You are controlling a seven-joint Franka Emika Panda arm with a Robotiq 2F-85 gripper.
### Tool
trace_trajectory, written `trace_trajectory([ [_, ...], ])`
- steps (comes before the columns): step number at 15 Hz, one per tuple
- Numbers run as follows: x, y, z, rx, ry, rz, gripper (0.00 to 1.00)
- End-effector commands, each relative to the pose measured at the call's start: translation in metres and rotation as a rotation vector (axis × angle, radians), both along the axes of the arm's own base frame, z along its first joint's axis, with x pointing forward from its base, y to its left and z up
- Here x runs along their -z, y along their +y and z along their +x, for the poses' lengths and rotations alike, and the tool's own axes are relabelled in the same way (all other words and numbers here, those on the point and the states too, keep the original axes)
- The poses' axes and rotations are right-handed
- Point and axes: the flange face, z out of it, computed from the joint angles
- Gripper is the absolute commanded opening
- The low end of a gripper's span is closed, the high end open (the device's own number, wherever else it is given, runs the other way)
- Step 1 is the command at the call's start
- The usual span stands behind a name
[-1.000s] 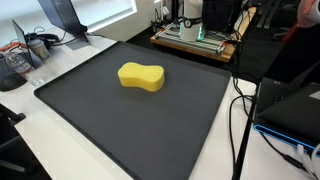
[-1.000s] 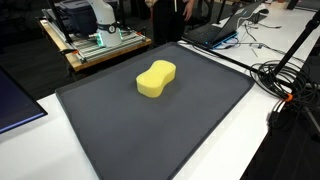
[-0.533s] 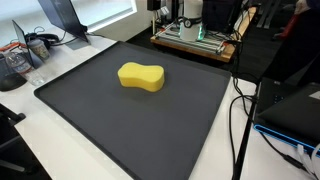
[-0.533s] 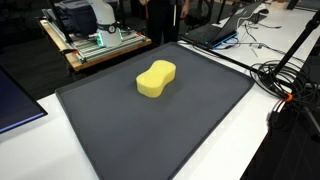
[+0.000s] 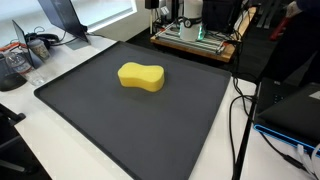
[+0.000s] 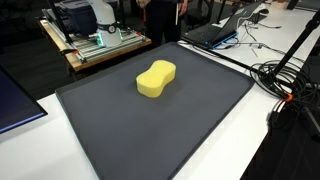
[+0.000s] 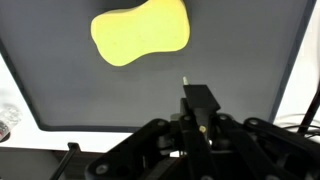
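Observation:
A yellow, peanut-shaped sponge (image 5: 141,76) lies on a large black mat (image 5: 120,125) and shows in both exterior views (image 6: 156,79). The gripper is out of view in both exterior views. In the wrist view the sponge (image 7: 140,33) lies at the top of the picture on the mat (image 7: 80,95). My gripper (image 7: 200,100) is above the mat, away from the sponge and apart from it. Its fingers are closed on a thin object.
A wooden cart with equipment (image 5: 195,38) stands behind the mat, and also shows in an exterior view (image 6: 95,45). A laptop (image 6: 215,33) and cables (image 6: 285,80) lie beside the mat. Desk clutter (image 5: 25,55) sits at one corner. A person (image 6: 160,18) stands behind.

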Motion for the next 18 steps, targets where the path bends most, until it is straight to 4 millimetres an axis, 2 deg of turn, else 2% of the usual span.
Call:
trace_trajectory([
  [1,0.007,0.04,0.028,0.051,-0.021,-0.085,0.03],
  [7,0.052,0.107,0.064,0.176,0.031,-0.233,0.03],
  [12,0.094,0.145,0.092,0.264,0.059,-0.343,0.03],
  [14,0.11,0.15,0.102,0.288,0.077,-0.375,0.03],
  [18,0.13,0.136,0.125,0.305,0.15,-0.38,0.03],
])
